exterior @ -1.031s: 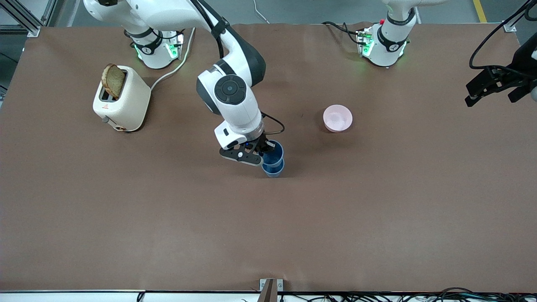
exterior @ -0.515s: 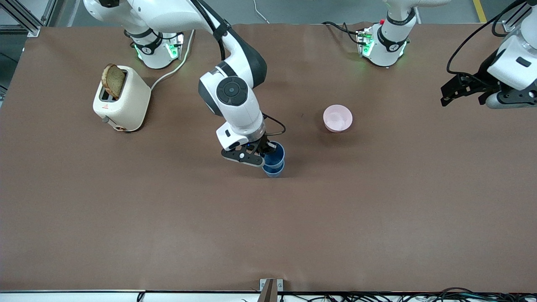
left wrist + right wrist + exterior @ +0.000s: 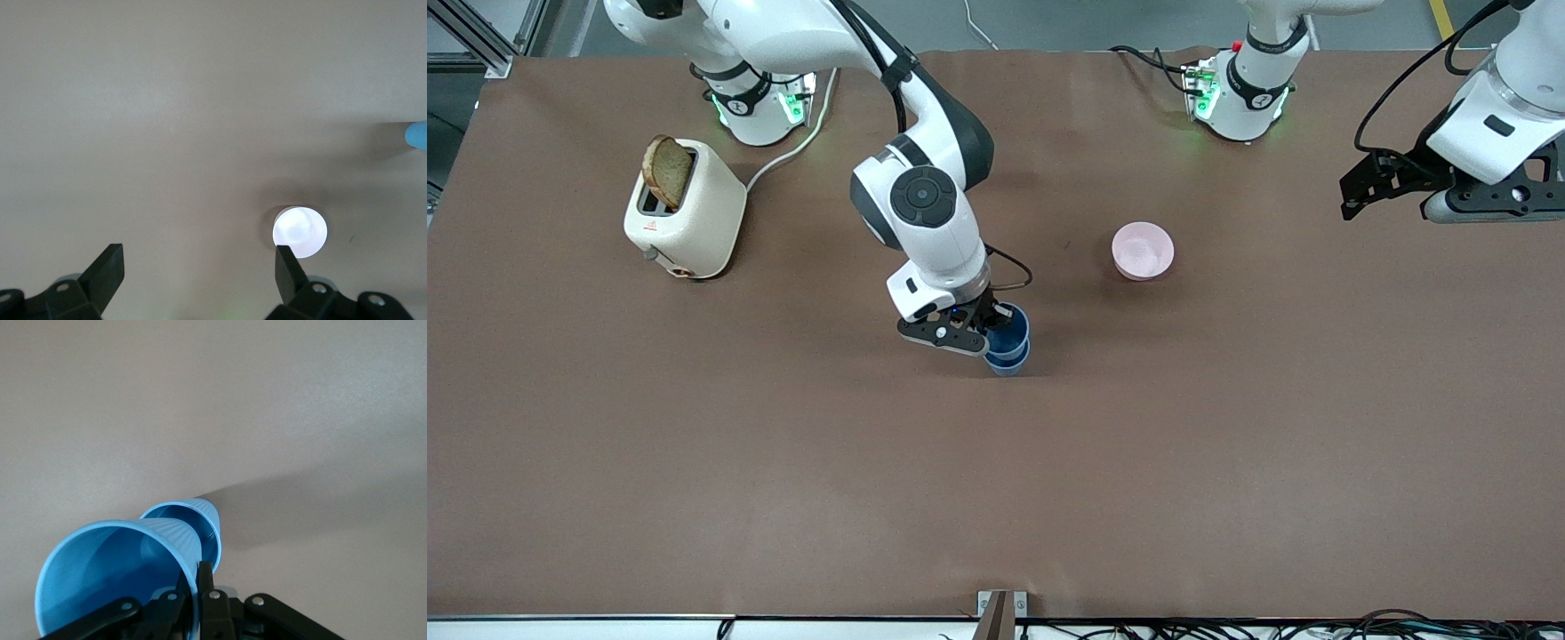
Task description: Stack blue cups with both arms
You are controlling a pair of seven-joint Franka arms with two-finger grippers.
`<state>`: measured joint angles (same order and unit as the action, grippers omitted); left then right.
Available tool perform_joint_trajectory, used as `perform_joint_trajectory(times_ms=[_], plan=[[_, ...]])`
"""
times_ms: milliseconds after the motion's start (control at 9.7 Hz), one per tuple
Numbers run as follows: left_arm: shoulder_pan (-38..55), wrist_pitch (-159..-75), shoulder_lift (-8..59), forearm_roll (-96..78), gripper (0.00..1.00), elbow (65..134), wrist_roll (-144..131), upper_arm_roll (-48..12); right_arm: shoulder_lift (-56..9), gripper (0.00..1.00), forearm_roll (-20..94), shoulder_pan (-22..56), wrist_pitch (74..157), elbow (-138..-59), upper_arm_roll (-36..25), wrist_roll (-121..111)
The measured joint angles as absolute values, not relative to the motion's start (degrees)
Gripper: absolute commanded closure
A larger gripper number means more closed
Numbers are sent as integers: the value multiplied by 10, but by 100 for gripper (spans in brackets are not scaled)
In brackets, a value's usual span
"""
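There were two blue cups (image 3: pixel 1007 342), one held over the other, near one pink bowl (image 3: pixel 1142 251). One toaster (image 3: pixel 685 209), well apart from that bowl, held one slice of bread (image 3: pixel 668 171). Two arms showed.

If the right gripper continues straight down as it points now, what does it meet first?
Most likely the lower blue cup on the table: the right gripper, shut on the upper blue cup, holds it just above that cup's mouth, though depth is unclear.
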<state>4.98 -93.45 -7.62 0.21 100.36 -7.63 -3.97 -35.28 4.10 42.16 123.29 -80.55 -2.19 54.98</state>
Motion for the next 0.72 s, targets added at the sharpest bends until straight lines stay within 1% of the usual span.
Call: perform_joint_trajectory(times_ms=[206, 309, 412, 515, 619, 722], plan=[[51, -941, -75, 2, 0, 1000, -76, -47, -356, 96, 35, 422, 1233, -806, -22, 550], [51, -941, -75, 2, 0, 998, -76, -48, -357, 81, 35, 422, 1233, -806, -22, 550], [50, -941, -75, 2, 0, 997, -76, -48, -359, 56, 35, 423, 1233, -806, -22, 550], [49, -941, -75, 2, 0, 997, -76, -47, -360, 26, 35, 425, 1234, -806, -22, 550], [48, -941, -75, 2, 0, 997, -76, -47, -360, 4, 35, 427, 1234, -806, -22, 550], [48, -941, -75, 2, 0, 997, -76, -47, -360, 0, 35, 428, 1234, -805, -22, 550]])
